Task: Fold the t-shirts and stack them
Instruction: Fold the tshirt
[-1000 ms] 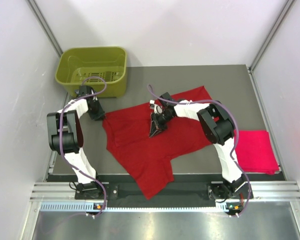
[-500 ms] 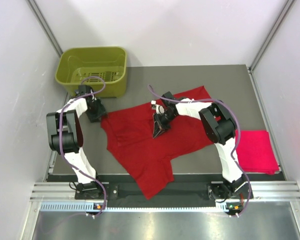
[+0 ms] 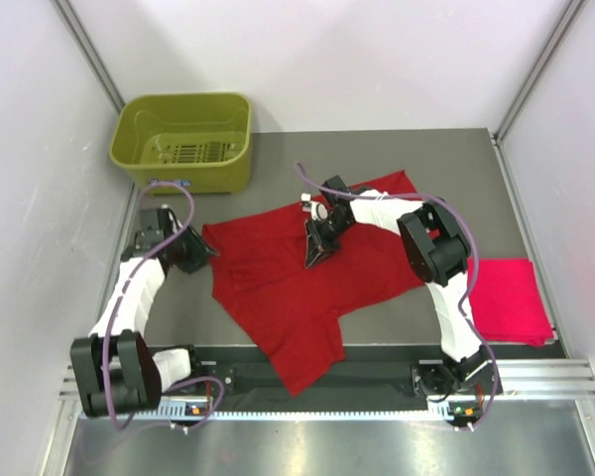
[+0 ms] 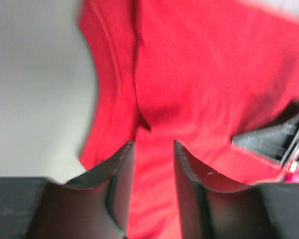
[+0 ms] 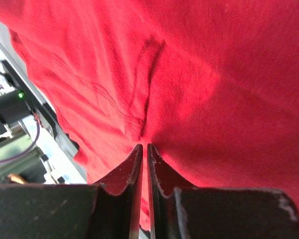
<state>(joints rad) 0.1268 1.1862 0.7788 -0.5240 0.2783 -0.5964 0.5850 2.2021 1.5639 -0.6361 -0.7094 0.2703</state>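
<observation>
Under our right pincer (image 5: 143, 146) the deep red shirt (image 3: 297, 297) lies spread flat, and the nearly closed jaws hold nothing. Our left pincer (image 4: 153, 144) stands partly open over the shirt's sleeve edge, holding nothing. Well off to the right pincer's right lies the folded pink shirt (image 3: 511, 297). Beyond the left pincer sits the green basket (image 3: 183, 97).
</observation>
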